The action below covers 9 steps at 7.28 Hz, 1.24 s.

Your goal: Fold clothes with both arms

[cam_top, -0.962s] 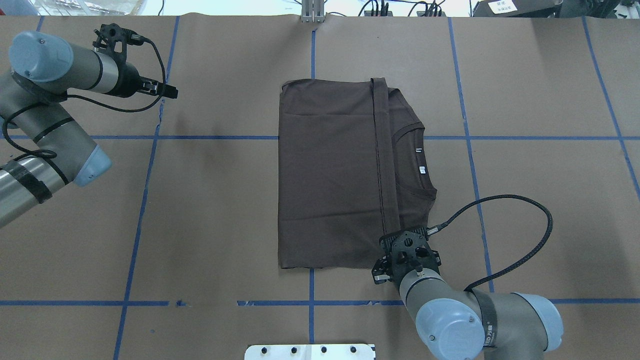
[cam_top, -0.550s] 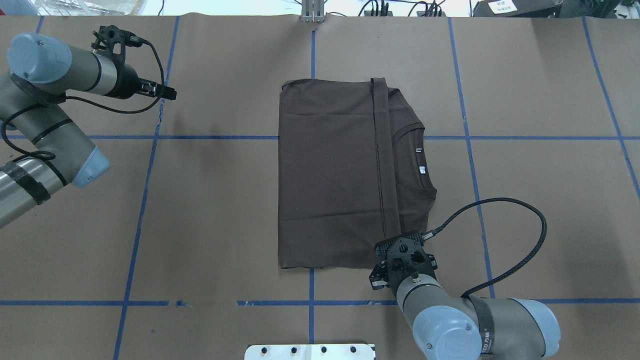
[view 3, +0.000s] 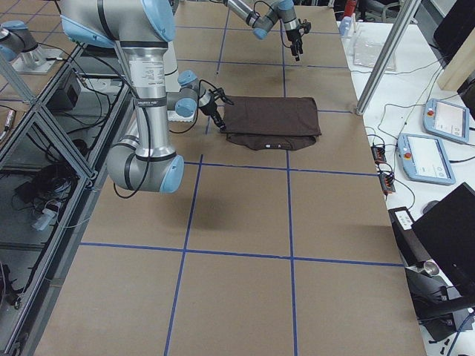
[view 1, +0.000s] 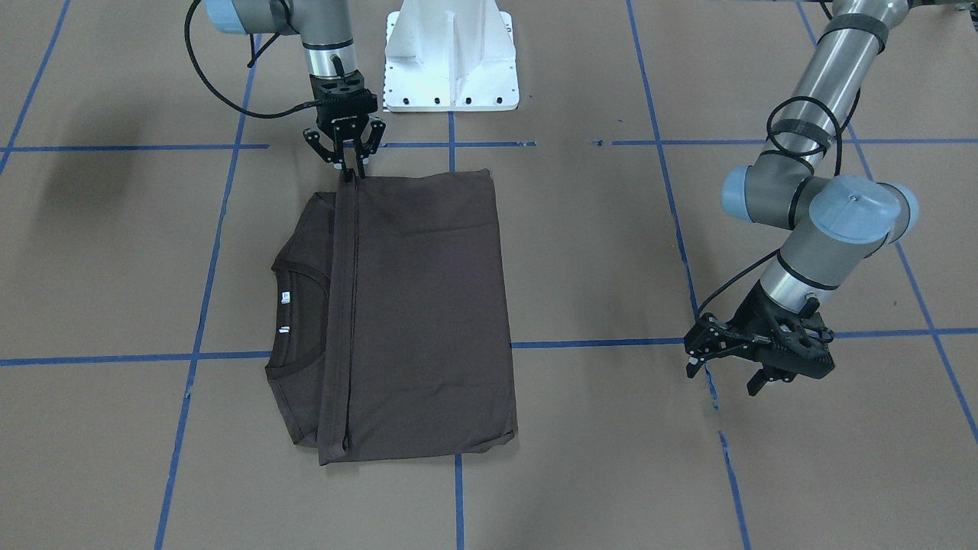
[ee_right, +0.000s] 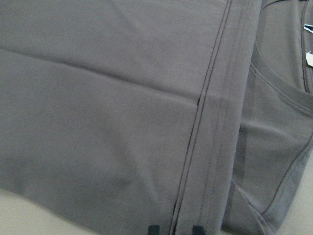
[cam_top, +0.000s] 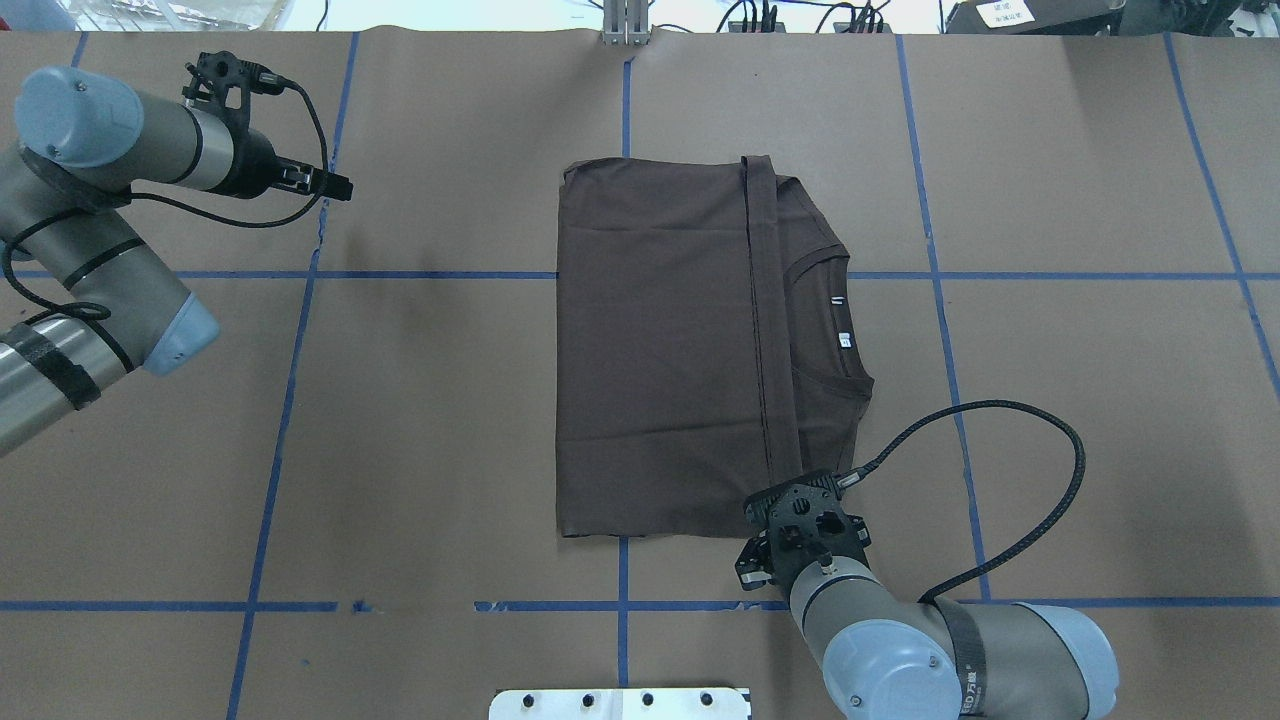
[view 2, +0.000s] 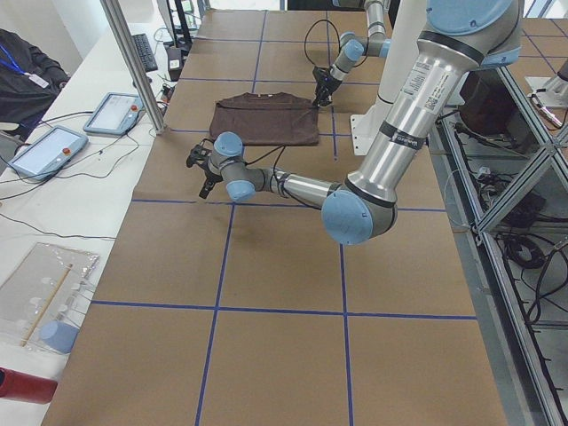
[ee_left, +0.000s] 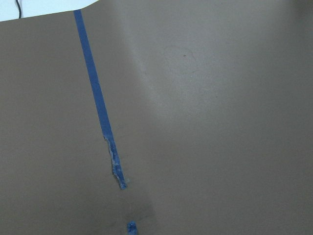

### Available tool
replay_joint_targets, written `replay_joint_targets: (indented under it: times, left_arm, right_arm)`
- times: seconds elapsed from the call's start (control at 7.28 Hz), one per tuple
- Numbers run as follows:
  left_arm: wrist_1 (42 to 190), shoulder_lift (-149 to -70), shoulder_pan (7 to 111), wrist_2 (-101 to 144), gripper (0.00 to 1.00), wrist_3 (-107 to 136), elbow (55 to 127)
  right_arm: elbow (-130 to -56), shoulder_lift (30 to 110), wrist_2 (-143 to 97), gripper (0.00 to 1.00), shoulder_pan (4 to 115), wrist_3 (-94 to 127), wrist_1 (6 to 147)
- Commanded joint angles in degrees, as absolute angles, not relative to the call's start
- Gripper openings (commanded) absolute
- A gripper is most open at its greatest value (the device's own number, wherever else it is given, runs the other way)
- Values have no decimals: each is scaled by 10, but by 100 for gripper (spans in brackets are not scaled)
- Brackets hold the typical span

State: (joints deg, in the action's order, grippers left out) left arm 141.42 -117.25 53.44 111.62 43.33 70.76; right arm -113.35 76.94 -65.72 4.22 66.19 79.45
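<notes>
Closest to the robot's base, the white metal pedestal (view 1: 451, 53) is sitting bolted on the table. The right arm (cam_top: 880, 650), smooth silver-grey tube with light blue caps, is reaching just past it, trailing a looping braided black cable (cam_top: 1050, 500). The right gripper (view 1: 351, 174) is pointing down at the near edge of the T-shirt (cam_top: 650, 350). Its jaws are sitting pulled in narrow, and the fingertips (ee_right: 154, 228) are showing as two small dark blocks either side of the hem band (ee_right: 215, 122). I honestly can't tell if they're pinching cloth or just touching it.

The shirt is lying flat in the middle of the table, folded into a neat rectangle. It's soft, matte, dark brown-grey knit with a few shallow creases. The double-stitched hem band is running straight across it, and the ribbed round collar (cam_top: 835, 377) and white neck tags (cam_top: 845, 340) are peeking out beside that.

Well apart from the shirt, the left arm (cam_top: 110, 130) is holding the left gripper (view 1: 722, 380) above the table with its jaws spread wide and nothing between them.

The table is wearing plain brown paper (cam_top: 1050, 450), gridded with blue tape (ee_left: 95, 88) that's fraying in one spot. Past the far edge, an aluminium post (view 2: 133, 62) is standing, and two grey handheld screens (view 2: 114, 113) are lying on a white bench.
</notes>
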Motion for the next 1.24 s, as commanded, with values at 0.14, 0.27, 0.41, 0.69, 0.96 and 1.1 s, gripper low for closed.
replay_joint_targets:
  times: [0.14,0.27,0.41,0.69,0.96,1.1]
  left_arm:
    - [1414,-1172,534,1115,100,433,707]
    - [1414,-1172,534,1115,100,433,707]
    - [1414,-1172,534,1115,100,433,708]
    - [1414,-1172,534,1115,100,433,708]
    - [1414,-1172,534,1115,100,434,708]
    - [1414,-1172,534,1115,100,434,708]
  right_arm:
    - [-1140,771,-657,33,47,658,795]
    - [-1143,772,-656,31,48,657,795]
    - [-1143,771,-654,20,48,657,795]
    - [-1144,772,-650,0,48,658,794]
    - [-1150,772,-650,0,48,665,794]
    - [-1156,770,-652,0,49,665,795]
